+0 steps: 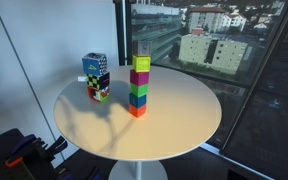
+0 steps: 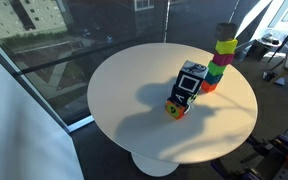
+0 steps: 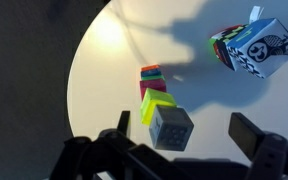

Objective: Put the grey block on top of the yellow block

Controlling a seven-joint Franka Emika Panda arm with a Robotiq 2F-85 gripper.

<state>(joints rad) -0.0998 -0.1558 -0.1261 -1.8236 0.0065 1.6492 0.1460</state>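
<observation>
Gripper (image 3: 182, 130) is open: jaws spread wide either side of the stack, holding nothing. Grey block (image 3: 171, 126) sits on the yellow block (image 3: 155, 108), capping the coloured tower (image 1: 138, 95); both exterior views show the same order, grey over yellow.

In wrist view the grey block looks shifted off the yellow one. I read that as the camera looking obliquely down the column, not real overhang, but I can't confirm squareness at this resolution.

The wide jaws make sense: clearance round a tall, narrow stack. Stack of patterned boxes stands well apart on the white table (image 3: 104, 60), so no interference.

Judgement: placement looks done. Next move should be a straight vertical retreat with no sideways drift. Main risk is a finger clipping the tower.
</observation>
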